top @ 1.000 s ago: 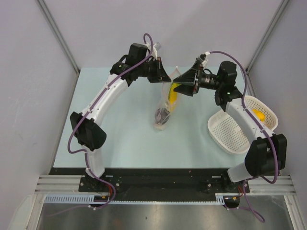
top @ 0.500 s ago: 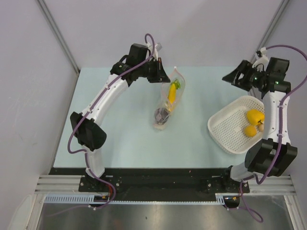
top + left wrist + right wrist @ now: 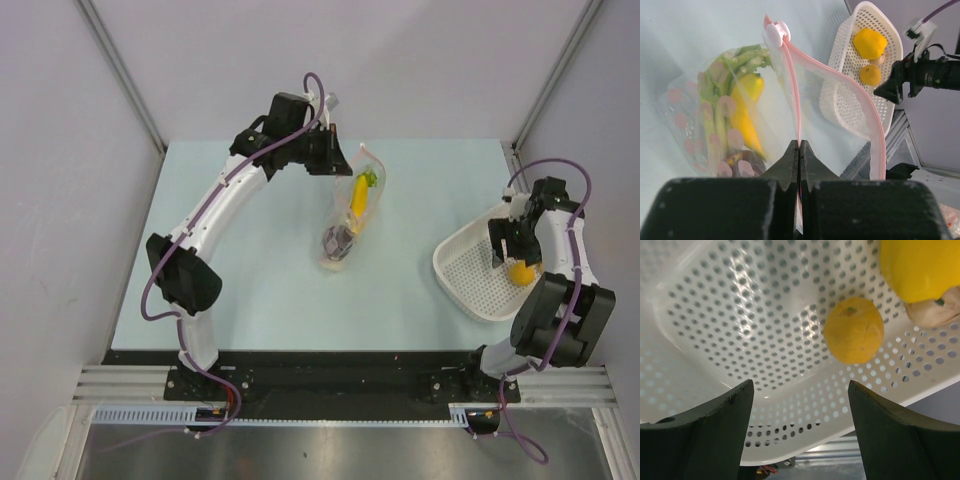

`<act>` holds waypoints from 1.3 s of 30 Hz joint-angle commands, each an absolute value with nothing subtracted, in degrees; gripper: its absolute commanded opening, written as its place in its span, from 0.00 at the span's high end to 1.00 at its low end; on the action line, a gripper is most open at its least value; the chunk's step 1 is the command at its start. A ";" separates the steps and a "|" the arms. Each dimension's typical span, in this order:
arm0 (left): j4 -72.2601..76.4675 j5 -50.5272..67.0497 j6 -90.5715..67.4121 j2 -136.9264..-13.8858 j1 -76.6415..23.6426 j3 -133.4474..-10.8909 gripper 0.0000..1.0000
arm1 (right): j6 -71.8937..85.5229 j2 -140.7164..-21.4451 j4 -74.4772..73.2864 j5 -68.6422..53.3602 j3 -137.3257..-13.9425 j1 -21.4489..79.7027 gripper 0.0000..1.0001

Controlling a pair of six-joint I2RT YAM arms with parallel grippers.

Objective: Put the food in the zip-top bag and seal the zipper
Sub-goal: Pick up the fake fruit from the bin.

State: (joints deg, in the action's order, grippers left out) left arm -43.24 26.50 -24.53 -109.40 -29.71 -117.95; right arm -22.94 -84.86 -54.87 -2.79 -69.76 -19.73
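**Plastic bag propped open, right claw back at the basket**

Biggest thing on the table (image 3: 250,270) is the white perforated basket (image 3: 462,272), on the right side. The right gripper (image 3: 800,390) was at the bag mouth a second ago. It has since swung out and dropped into the basket, fingers spread wide, nothing between them.

Mid-table the zip-top bag (image 3: 348,215) hasn't shifted. The left gripper (image 3: 799,146) stays pressed together on its pink edge, holding the mouth up.

Inside the bag: banana (image 3: 742,117), asparagus (image 3: 727,70), dark red-purple fruit (image 3: 338,240). The small orange-yellow fruit (image 3: 854,330) is still in the basket, just ahead of the open claw, beside a bigger yellow piece (image 3: 920,265).

The zipper (image 3: 794,85) is unsealed, its strips apart.

My read: drop done, next pick starting, sealing waits.
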 commanded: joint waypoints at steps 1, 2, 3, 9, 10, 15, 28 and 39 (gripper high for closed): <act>-45.08 25.58 -21.62 -107.23 -29.62 -119.27 1.00 | -29.88 -86.57 -51.77 5.18 -66.27 -22.14 0.20; -45.26 25.58 -21.36 -107.23 -29.62 -119.18 1.00 | -30.23 -87.62 -50.29 5.36 -65.57 -22.58 0.20; -45.44 25.32 -20.75 -107.14 -29.62 -119.18 1.00 | -30.67 -88.06 -49.66 5.45 -65.31 -23.11 0.20; -45.18 25.40 -19.69 -106.17 -29.36 -117.42 1.00 | -31.64 -91.58 -44.57 7.12 -64.51 -23.73 0.19; -45.18 25.40 -19.60 -106.00 -29.36 -117.25 1.00 | -31.90 -92.10 -43.86 7.73 -64.51 -23.64 0.19; -45.09 25.58 -19.34 -106.08 -29.09 -116.72 1.00 | -32.52 -96.05 -40.17 8.09 -64.42 -23.64 0.16; -48.78 25.14 -17.75 -107.67 -29.00 -120.41 1.00 | -31.29 -90.12 -47.70 1.07 -66.79 -20.31 0.66; -52.82 27.07 -17.31 -108.89 -29.00 -124.80 1.00 | -12.25 -75.68 -50.04 -38.02 -85.84 -2.83 0.96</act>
